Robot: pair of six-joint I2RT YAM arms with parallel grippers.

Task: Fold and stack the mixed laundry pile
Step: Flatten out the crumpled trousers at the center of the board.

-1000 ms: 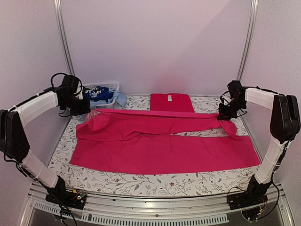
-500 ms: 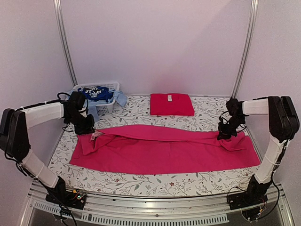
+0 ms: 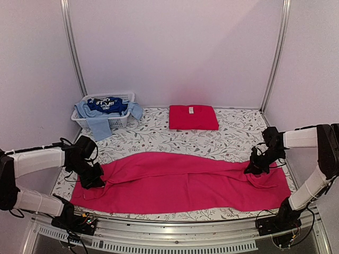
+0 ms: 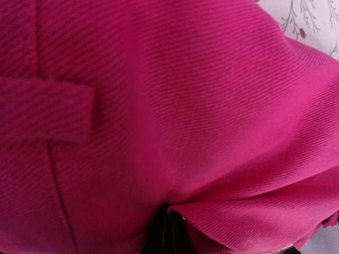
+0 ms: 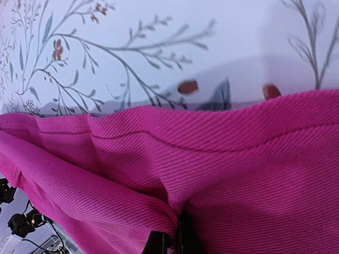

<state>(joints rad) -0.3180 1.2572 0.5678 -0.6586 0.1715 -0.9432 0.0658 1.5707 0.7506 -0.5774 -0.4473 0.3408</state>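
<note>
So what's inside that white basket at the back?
A dark blue garment with white print lies on top, and light blue cloths hang over the rim of the basket. Anything beneath them is covered, so I can't tell what else is inside.

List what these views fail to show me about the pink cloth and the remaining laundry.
- Left hand fingertips: buried in the pink cloth in the top view; fabric fills the left wrist view.
- Right hand fingertips: likewise, top and right wrist views.
- Cloth's lower layer: covered by the folded-over layer, so edge alignment is unknown.
- Garments in the basket: too small to count, top view.
</note>
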